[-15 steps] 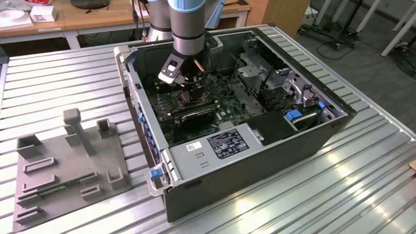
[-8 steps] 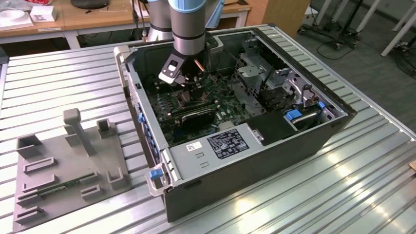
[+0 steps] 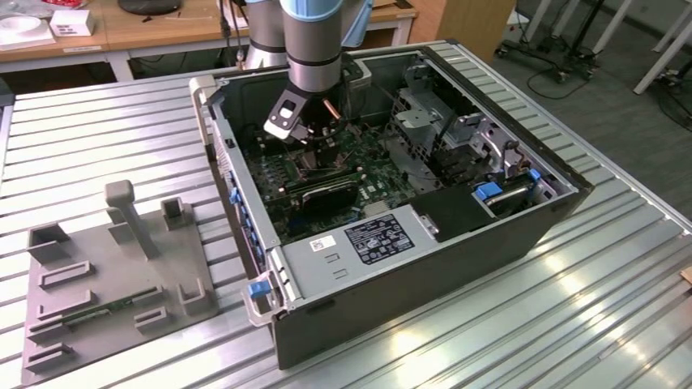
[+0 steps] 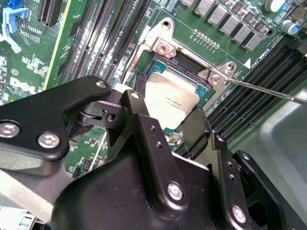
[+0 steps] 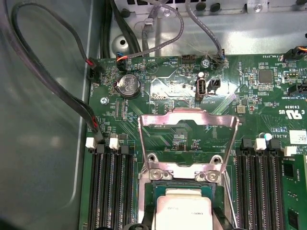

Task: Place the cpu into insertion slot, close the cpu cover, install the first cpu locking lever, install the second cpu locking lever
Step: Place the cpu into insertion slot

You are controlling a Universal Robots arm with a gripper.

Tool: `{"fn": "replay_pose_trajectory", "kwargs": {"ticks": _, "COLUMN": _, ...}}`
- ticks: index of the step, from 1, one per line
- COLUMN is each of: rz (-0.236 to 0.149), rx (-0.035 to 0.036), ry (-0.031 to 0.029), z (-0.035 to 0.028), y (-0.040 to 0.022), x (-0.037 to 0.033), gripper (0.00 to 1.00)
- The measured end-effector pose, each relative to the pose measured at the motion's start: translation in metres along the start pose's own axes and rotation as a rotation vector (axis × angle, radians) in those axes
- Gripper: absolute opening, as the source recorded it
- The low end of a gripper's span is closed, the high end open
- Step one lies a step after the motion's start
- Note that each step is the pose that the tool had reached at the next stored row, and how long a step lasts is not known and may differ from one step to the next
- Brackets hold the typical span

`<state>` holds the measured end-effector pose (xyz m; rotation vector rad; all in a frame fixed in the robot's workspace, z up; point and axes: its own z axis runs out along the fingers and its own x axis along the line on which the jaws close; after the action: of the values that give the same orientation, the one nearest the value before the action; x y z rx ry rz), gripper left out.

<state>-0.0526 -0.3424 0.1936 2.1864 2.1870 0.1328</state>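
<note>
**Operator:** What is on the worktop [image 3: 605, 324]?

**Manual:** At the exterior view's left you have a grey tray [image 3: 103, 279]. To its right stands the open case [image 3: 454, 251], with the arm [image 3: 313, 49] reaching down into it.

**Operator:** What is the pincer's state?

**Manual:** In the second wrist view your pincer [image 4: 165, 109] is pinching the cpu [image 4: 170, 96] by two opposite edges. The cpu lies in the slot [image 4: 180, 62]; you cannot tell whether it is fully seated.

**Operator:** And the cover?

**Manual:** In the first wrist view the cover [image 5: 188, 116] stands swung open, with the board showing through its window. In the second wrist view a thin lever [image 4: 268, 91] juts out from the slot's corner.
</note>
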Motion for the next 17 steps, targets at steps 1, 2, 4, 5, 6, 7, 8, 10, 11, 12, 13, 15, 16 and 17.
{"fn": "replay_pose_trajectory", "kwargs": {"ticks": 1, "rz": 0.0, "rx": 0.0, "ry": 0.0, "z": 0.0, "y": 0.0, "x": 0.0, "gripper": 0.54}}
{"fn": "replay_pose_trajectory", "kwargs": {"ticks": 2, "rz": 0.0, "rx": 0.0, "ry": 0.0, "z": 0.0001, "y": 0.0, "x": 0.0, "gripper": 0.54}}
{"fn": "replay_pose_trajectory", "kwargs": {"ticks": 4, "rz": 0.0, "rx": 0.0, "ry": 0.0002, "z": 0.0006, "y": -0.0001, "x": 0.0, "gripper": 0.54}}
{"fn": "replay_pose_trajectory", "kwargs": {"ticks": 5, "rz": 0.0, "rx": 0.0, "ry": 0.0, "z": 0.0006, "y": -0.0001, "x": 0.0, "gripper": 0.54}}
{"fn": "replay_pose_trajectory", "kwargs": {"ticks": 6, "rz": 0.0, "rx": 0.0001, "ry": -0.0001, "z": 0.0006, "y": -0.0001, "x": 0.0, "gripper": 0.54}}
{"fn": "replay_pose_trajectory", "kwargs": {"ticks": 7, "rz": 0.0, "rx": 0.0001, "ry": -0.0001, "z": 0.0006, "y": -0.0001, "x": 0.0, "gripper": 0.54}}
{"fn": "replay_pose_trajectory", "kwargs": {"ticks": 8, "rz": 0.0, "rx": 0.0, "ry": -0.0001, "z": 0.0006, "y": -0.0001, "x": 0.0, "gripper": 0.54}}
{"fn": "replay_pose_trajectory", "kwargs": {"ticks": 10, "rz": 0.0, "rx": 0.0, "ry": 0.0, "z": 0.0007, "y": -0.0001, "x": 0.0, "gripper": 0.54}}
{"fn": "replay_pose_trajectory", "kwargs": {"ticks": 11, "rz": 0.0, "rx": 0.0, "ry": 0.0, "z": 0.0007, "y": -0.0001, "x": 0.0, "gripper": 0.54}}
{"fn": "replay_pose_trajectory", "kwargs": {"ticks": 12, "rz": 0.0, "rx": 0.0, "ry": 0.0, "z": 0.0008, "y": -0.0001, "x": 0.0, "gripper": 0.54}}
{"fn": "replay_pose_trajectory", "kwargs": {"ticks": 13, "rz": 0.0, "rx": 0.0, "ry": 0.0, "z": 0.0011, "y": -0.0001, "x": 0.0, "gripper": 0.54}}
{"fn": "replay_pose_trajectory", "kwargs": {"ticks": 15, "rz": 0.0, "rx": 0.0003, "ry": -0.0004, "z": 0.0016, "y": -0.0002, "x": -0.0001, "gripper": 0.54}}
{"fn": "replay_pose_trajectory", "kwargs": {"ticks": 16, "rz": 0.0, "rx": 0.0003, "ry": -0.0004, "z": 0.0017, "y": -0.0002, "x": -0.0001, "gripper": 0.54}}
{"fn": "replay_pose_trajectory", "kwargs": {"ticks": 17, "rz": 0.0, "rx": 0.0003, "ry": -0.0005, "z": 0.0017, "y": -0.0002, "x": -0.0001, "gripper": 0.54}}
